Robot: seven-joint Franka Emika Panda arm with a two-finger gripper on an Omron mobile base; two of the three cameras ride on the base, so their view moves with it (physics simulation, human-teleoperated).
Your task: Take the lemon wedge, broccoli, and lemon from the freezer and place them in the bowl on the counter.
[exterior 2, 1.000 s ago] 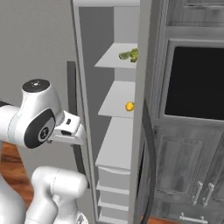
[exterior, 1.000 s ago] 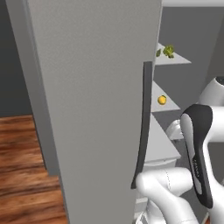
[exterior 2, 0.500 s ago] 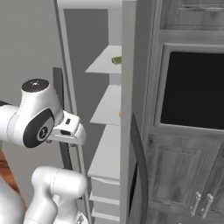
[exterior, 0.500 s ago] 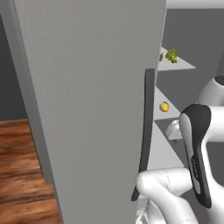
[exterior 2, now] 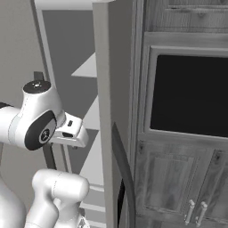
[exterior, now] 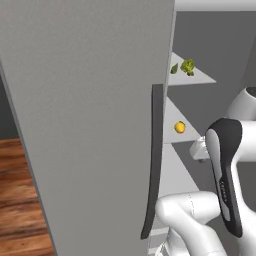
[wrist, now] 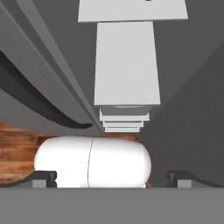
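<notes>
freezer (exterior: 90, 110) door ajar | broccoli (exterior: 188, 66) shelved above lemon (exterior: 179, 127)

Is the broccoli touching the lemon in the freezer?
Apart. The left base view shows the broccoli on the upper shelf and the lemon on the shelf below.

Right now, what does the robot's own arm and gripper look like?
The arm is made of glossy white rounded segments with dark grey to black bands and caps at the joints. The gripper ends in two small dark finger tips. No cables are visible.
</notes>
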